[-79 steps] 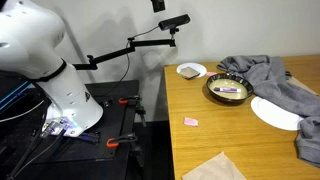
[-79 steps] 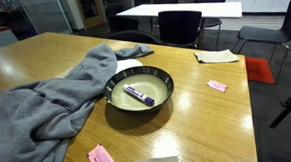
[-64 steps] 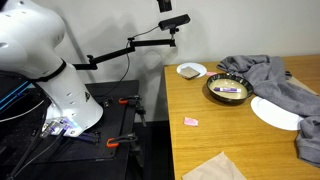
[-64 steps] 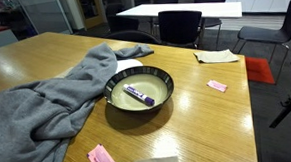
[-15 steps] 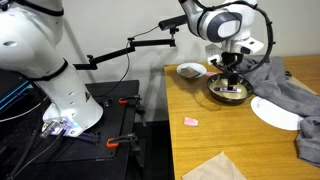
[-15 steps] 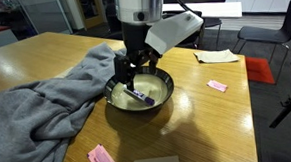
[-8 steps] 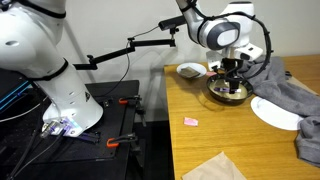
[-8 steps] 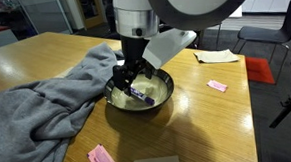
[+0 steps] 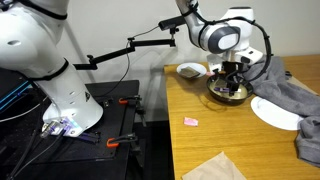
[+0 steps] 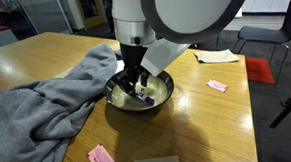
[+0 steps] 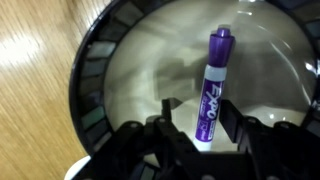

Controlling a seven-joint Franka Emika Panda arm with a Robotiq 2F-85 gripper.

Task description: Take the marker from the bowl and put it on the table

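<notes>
Gripper (image 11: 200,112) down inside the bowl (image 11: 88,95), jaws apart, astride the marker (image 11: 214,70).

Wrist view: purple marker lies flat on the bowl's pale inside, approx mid-bowl, cap end toward top of frame. Its lower end sits btwn the two fingers (image 11: 168,112). A gap shows on at least one side, so it's not clamped yet. In both exterior views the arm comes in from above w/ the gripper tip below the dark rim, and the marker is partly hidden there. Bowl sits on the wood table (image 9: 200,140), w/ the grey cloth (image 10: 46,101) right beside it. Small white bowl (image 9: 190,70) and white plate (image 9: 275,112) are near. Pink piece (image 10: 217,85) lies apart on bare wood.
</notes>
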